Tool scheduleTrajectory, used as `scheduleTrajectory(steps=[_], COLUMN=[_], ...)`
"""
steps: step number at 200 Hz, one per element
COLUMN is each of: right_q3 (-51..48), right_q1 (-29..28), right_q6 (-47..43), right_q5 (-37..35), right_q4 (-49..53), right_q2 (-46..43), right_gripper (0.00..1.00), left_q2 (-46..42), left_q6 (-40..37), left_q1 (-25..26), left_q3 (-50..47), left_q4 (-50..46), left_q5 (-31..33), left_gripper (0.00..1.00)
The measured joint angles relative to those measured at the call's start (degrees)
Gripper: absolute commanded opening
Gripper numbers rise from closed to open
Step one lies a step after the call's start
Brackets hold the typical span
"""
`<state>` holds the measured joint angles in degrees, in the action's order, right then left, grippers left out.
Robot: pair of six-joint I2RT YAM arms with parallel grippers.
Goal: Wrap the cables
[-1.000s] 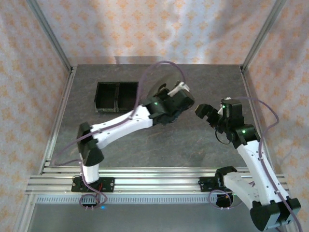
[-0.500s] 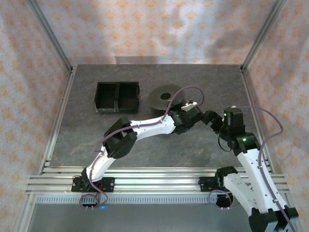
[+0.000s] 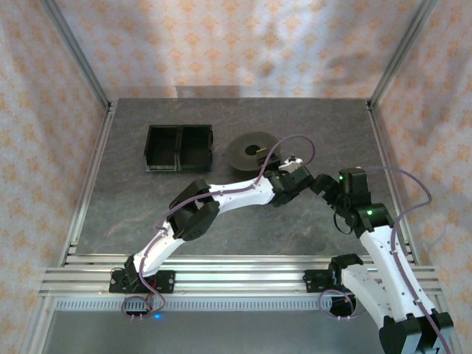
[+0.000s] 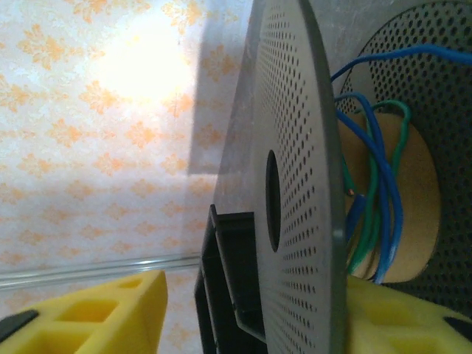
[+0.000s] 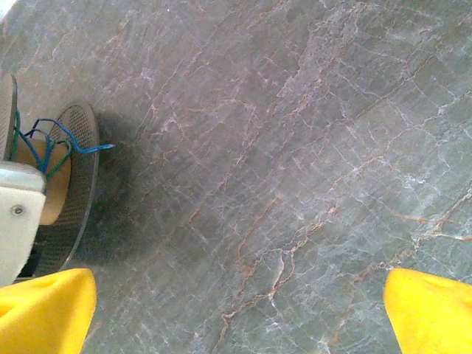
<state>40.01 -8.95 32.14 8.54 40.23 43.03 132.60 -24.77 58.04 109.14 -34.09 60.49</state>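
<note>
Two thin cables (image 4: 377, 221), blue and green, looped round spool (image 4: 295, 184), left tool (image 4: 240, 310) apart with spool's disc between its fingers, black box (image 4: 221, 295) just behind, right tool (image 5: 240, 310) wide apart over worktop (image 5: 295, 147)

We see no words, numbers, labels or signs that we can read in any of these pictures.
</note>
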Motion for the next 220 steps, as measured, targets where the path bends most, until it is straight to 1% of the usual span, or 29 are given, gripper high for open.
scheduleTrajectory(steps=[26,49,63,81,102,135,166,193,220], right_q3=[0.00,0.00,0.00,0.00,0.00,0.00,0.00,-0.46,-1.86], right_q1=[0.00,-0.02,-0.15,-0.44,-0.50,-0.52,-0.52,-0.52,-0.52], right_q6=[-0.02,-0.20,-0.42,-0.50,-0.70,-0.98,-2.16,-4.11,-7.30], right_q5=[0.07,0.55,1.03,1.55,1.75,1.84,1.99,1.40,0.04], right_q4=[-0.46,-0.94,-1.92,-3.10,-3.61,-3.91,-4.96,-6.95,-10.05], right_q2=[0.00,0.00,-0.13,-0.57,-1.86,-3.76,-4.98,-7.48,-9.81], right_gripper=[1.00,1.00,1.00,1.00,1.00,1.00,1.00,1.00,1.00], left_q2=[-0.26,-2.21,-4.85,-9.94,-18.23,-30.60,-38.91,-47.60,-57.92], left_q6=[8.59,14.29,17.44,20.79,23.63,26.60,28.50,30.01,32.68], left_q1=[0.48,1.51,2.45,3.61,4.46,4.20,3.15,-0.57,-8.44], left_q3=[3.87,3.82,2.25,-1.33,-6.62,-13.94,-21.35,-30.27,-39.98], left_q4=[-8.11,-12.66,-14.21,-14.75,-14.38,-12.04,-8.66,-4.28,0.48], left_q5=[-4.87,-10.56,-14.25,-18.38,-22.86,-28.63,-32.28,-34.56,-36.06], left_gripper=[0.81,0.93,1.00,1.00,1.00,1.00,1.00,1.00,1.00])
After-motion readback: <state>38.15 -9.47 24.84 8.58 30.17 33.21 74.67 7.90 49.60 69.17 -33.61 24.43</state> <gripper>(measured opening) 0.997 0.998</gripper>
